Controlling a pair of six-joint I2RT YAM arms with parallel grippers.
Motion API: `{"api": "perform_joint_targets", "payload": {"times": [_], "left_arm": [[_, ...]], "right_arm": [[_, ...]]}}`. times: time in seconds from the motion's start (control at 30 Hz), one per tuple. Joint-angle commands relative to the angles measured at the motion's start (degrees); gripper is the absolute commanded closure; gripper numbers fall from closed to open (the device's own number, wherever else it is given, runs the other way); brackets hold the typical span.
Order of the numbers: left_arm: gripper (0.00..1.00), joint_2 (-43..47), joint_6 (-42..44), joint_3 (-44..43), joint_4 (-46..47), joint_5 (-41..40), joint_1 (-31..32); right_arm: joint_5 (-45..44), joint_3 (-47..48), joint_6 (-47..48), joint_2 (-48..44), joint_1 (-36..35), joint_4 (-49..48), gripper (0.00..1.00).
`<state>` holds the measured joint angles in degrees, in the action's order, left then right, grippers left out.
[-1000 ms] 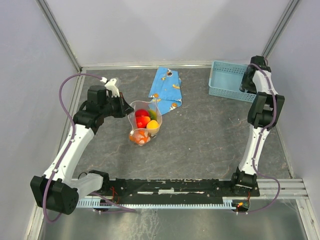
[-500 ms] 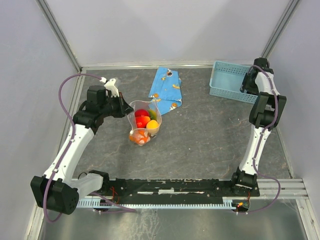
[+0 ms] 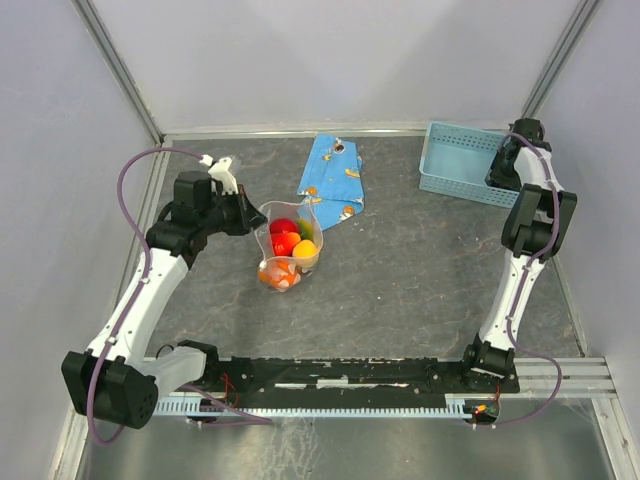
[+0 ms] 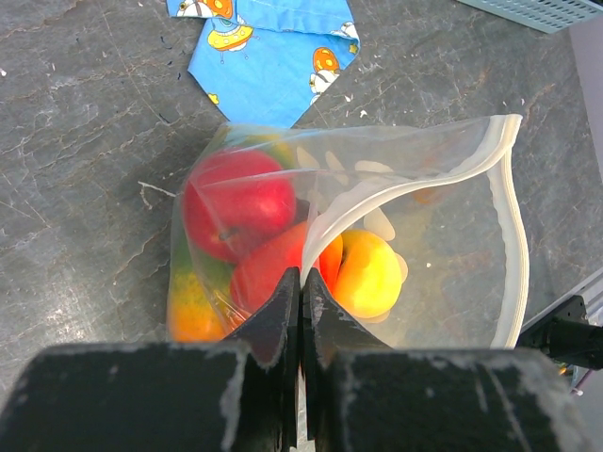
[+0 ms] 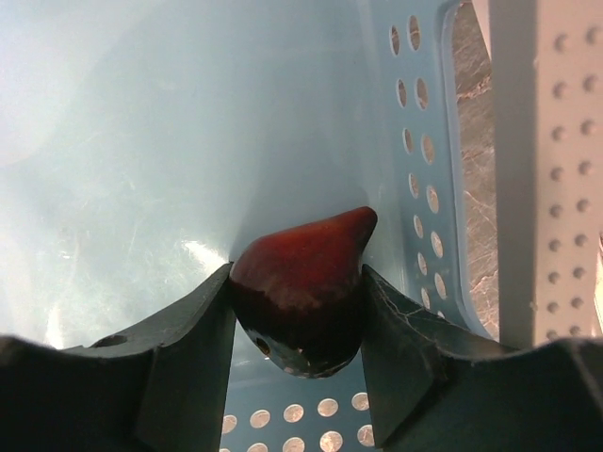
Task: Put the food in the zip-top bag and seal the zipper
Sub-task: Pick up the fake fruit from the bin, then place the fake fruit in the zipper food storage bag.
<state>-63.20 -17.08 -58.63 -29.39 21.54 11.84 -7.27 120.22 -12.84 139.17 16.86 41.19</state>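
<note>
The clear zip-top bag stands open mid-table, holding red, orange, yellow and green toy fruits. Its whitish zipper curves around the open mouth. My left gripper is shut on the bag's left mouth edge and holds it up; it also shows in the top view. My right gripper is inside the light-blue basket, shut on a dark red-purple toy fruit. In the top view the right gripper sits at the basket's right end.
A flat blue wrapper with orange prints lies behind the bag, also in the left wrist view. The basket stands at the back right corner near the frame post. Grey walls enclose the table on three sides.
The right arm's wrist has shifted slightly right and to the front. The left arm and the bag have not moved.
</note>
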Motion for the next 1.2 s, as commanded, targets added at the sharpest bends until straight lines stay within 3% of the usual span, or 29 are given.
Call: {"api": "perform_joint_targets", "payload": {"times": [0.0, 0.53, 1.17], "left_arm": [[0.97, 0.40, 1.18, 0.35, 3.09, 1.80, -0.39], [0.97, 2.13, 0.74, 1.39, 4.92, 4.29, -0.58], [0.97, 3.26, 0.21, 2.64, 7.43, 6.71, -0.68]], "right_arm": [[1.26, -3.18, -0.69, -5.71, 0.32, -3.46, 0.50], [2.94, -14.13, -0.33, -25.47, -6.17, -7.72, 0.53], [8.94, -32.84, -1.05, -50.21, -29.44, -11.36, 0.53]]}}
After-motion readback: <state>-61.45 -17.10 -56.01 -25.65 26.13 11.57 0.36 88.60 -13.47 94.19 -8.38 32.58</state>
